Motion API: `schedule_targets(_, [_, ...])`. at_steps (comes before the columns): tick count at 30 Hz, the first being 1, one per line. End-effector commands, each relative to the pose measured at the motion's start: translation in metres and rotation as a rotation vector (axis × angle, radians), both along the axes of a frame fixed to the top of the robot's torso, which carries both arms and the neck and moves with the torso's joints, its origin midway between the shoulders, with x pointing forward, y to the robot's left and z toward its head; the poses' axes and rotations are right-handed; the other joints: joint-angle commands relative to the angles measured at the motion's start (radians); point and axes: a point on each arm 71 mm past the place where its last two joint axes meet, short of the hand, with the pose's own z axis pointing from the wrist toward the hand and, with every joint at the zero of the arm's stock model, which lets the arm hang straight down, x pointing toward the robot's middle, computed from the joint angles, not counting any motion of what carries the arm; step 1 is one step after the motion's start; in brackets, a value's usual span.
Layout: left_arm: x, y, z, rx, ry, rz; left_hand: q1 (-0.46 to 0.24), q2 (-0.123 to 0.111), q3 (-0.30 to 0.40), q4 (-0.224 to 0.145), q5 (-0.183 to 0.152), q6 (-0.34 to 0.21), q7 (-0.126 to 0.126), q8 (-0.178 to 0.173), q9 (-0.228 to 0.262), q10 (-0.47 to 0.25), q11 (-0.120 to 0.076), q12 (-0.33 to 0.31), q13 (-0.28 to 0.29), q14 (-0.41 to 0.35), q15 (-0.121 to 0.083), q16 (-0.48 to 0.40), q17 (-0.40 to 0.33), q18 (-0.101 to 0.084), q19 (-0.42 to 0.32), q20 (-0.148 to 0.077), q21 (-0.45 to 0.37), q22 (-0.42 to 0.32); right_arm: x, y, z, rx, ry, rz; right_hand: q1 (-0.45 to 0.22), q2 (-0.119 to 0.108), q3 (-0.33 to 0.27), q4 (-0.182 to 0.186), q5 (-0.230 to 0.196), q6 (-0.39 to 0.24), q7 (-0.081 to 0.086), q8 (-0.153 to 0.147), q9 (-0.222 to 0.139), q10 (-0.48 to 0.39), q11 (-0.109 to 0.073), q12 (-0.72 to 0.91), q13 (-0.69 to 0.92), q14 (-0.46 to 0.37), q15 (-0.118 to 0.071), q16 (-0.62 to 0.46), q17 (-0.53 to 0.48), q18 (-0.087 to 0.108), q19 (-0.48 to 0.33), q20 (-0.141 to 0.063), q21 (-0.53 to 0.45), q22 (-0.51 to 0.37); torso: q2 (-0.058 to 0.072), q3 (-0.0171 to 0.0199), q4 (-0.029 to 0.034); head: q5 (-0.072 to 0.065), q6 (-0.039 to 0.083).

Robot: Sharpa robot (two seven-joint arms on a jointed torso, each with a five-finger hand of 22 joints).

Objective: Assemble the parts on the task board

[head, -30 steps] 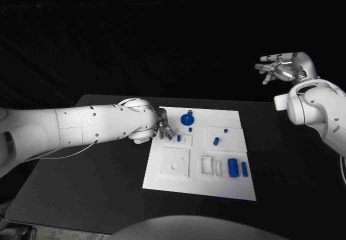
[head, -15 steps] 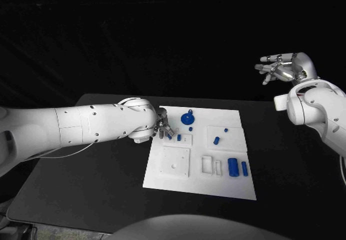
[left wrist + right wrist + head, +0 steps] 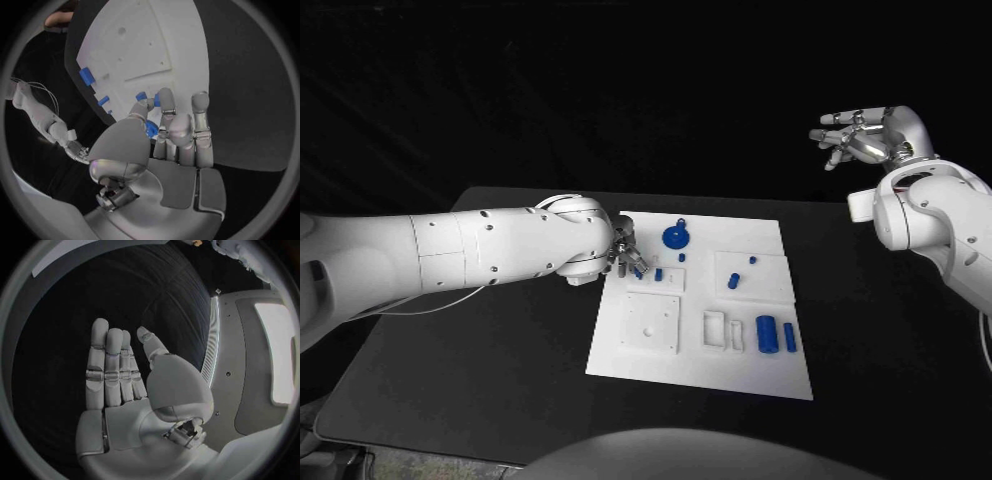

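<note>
The left hand (image 3: pixel 620 258) pinches a small blue part (image 3: pixel 150 129) over the task board's (image 3: pixel 697 360) far-left corner on the black counter (image 3: pixel 473 380), while the right hand (image 3: pixel 870 135) hangs raised, fingers apart, well away.

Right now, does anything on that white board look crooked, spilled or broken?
Nothing stands out. The blue pieces sit tidily on the white board, none toppled or off it. The left hand works at one small piece near the board's edge; the right hand is raised, empty.

left hand (image 3: pixel 620 258) crowding task board (image 3: pixel 704 375) far-left corner; bare table (image 3: pixel 473 380) around it
</note>
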Motion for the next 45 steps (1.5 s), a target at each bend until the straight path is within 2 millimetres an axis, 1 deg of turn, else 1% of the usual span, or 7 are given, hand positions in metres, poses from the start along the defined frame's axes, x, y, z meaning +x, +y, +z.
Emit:
schedule_targets(1, [-0.001, -0.001, -0.001, 0.01, 0.014, -0.013, 0.01, 0.002, 0.151, -0.146, 0.004, 0.008, 0.0, 0.003, 0.002, 0.009, -0.002, -0.003, -0.001, 0.003, -0.001, -0.003, -0.001, 0.001, 0.005, 0.0, 0.007, 0.017, 0.0, 0.002, -0.001, 0.0, 0.0, 0.019, -0.01, 0.001, 0.006, -0.002, -0.006, 0.002, 0.007, 0.001, 0.0, 0.003, 0.004, -0.002, -0.001, -0.008, -0.001, -0.005, -0.002, 0.007, 0.025, 0.003, 0.004, -0.001, 0.0, 0.0003, 0.0, 0.0, -0.001])
schedule_targets(9, [-0.002, 0.0, -0.002, 0.006, 0.028, -0.011, 0.01, 0.002, 0.151, -0.146, 0.004, 0.008, 0.0, 0.003, 0.002, 0.009, -0.002, -0.003, -0.001, 0.003, -0.001, -0.003, -0.001, 0.001, 0.005, 0.0, 0.007, 0.017, 0.0, 0.002, -0.002, 0.0, 0.003, 0.02, -0.011, 0.003, 0.007, -0.002, -0.006, 0.003, 0.007, 0.001, 0.0, 0.002, 0.004, -0.002, -0.002, -0.008, -0.001, -0.005, -0.002, 0.007, 0.025, 0.003, 0.004, -0.002, 0.0, 0.0002, -0.0002, 0.002, -0.001])
schedule_targets(15, [-0.002, 0.0, -0.003, 0.006, 0.037, -0.011, 0.01, 0.002, 0.151, -0.146, 0.004, 0.008, 0.0, 0.003, 0.002, 0.009, -0.002, -0.003, -0.001, 0.003, -0.001, -0.003, -0.001, 0.001, 0.005, 0.0, 0.007, 0.017, 0.0, 0.002, -0.002, 0.0, 0.006, 0.021, -0.011, 0.003, 0.007, -0.002, -0.006, 0.003, 0.007, 0.001, 0.0, 0.002, 0.004, -0.002, -0.002, -0.008, -0.001, -0.005, -0.002, 0.007, 0.025, 0.003, 0.004, -0.002, 0.0, 0.0011, -0.0001, 0.002, -0.002])
schedule_targets(28, [-0.001, 0.0, -0.003, 0.01, 0.038, -0.01, 0.01, 0.002, 0.153, -0.146, 0.005, 0.006, 0.0, 0.003, 0.004, 0.01, -0.002, -0.007, -0.003, 0.002, -0.001, -0.006, -0.004, 0.0, 0.005, -0.001, 0.007, 0.017, -0.001, 0.002, -0.004, 0.0, 0.009, 0.022, -0.011, 0.003, 0.007, -0.002, -0.006, 0.003, 0.007, 0.001, 0.0, 0.002, 0.004, -0.002, -0.002, -0.008, -0.001, -0.005, -0.002, 0.007, 0.025, 0.003, 0.004, -0.002, 0.0, 0.0011, -0.0004, 0.003, -0.002])
schedule_targets(30, [-0.001, 0.0, -0.004, 0.011, 0.039, -0.01, 0.01, 0.002, 0.153, -0.146, 0.005, 0.006, 0.0, 0.003, 0.004, 0.01, -0.002, -0.007, -0.003, 0.002, -0.001, -0.006, -0.004, 0.0, 0.005, -0.001, 0.007, 0.017, -0.001, 0.002, -0.004, 0.0, 0.009, 0.022, -0.011, 0.003, 0.007, -0.002, -0.006, 0.003, 0.007, 0.001, 0.0, 0.002, 0.004, -0.002, -0.002, -0.008, -0.001, -0.005, -0.002, 0.007, 0.025, 0.003, 0.004, -0.002, 0.0, 0.0014, -0.0008, 0.002, -0.004])
schedule_targets(32, [0.0, -0.001, -0.005, 0.014, 0.04, -0.012, 0.01, 0.002, 0.153, -0.146, 0.005, 0.006, 0.0, 0.003, 0.004, 0.01, -0.002, -0.007, -0.003, 0.002, -0.001, -0.006, -0.004, 0.0, 0.005, -0.001, 0.007, 0.017, -0.001, 0.002, -0.004, 0.0, 0.009, 0.022, -0.011, 0.003, 0.007, -0.002, -0.006, 0.003, 0.007, 0.001, 0.0, 0.002, 0.004, -0.002, -0.002, -0.008, -0.001, -0.005, -0.002, 0.007, 0.025, 0.003, 0.004, -0.002, 0.0, 0.0008, -0.0008, 0.002, -0.004])
schedule_targets(45, [-0.003, -0.007, -0.012, 0.024, 0.057, -0.025, 0.011, 0.002, 0.153, -0.146, 0.006, 0.006, 0.001, 0.003, 0.004, 0.01, -0.001, -0.007, -0.004, 0.003, -0.002, -0.006, -0.004, 0.0, 0.005, -0.001, 0.007, 0.017, -0.001, 0.003, -0.004, 0.0, 0.01, 0.024, -0.012, 0.003, 0.009, -0.005, -0.006, 0.003, 0.007, 0.001, 0.0, 0.002, 0.004, -0.002, -0.003, -0.008, -0.001, -0.005, -0.002, 0.007, 0.026, 0.003, 0.005, -0.003, 0.0, 0.0015, -0.0009, -0.002, -0.009])
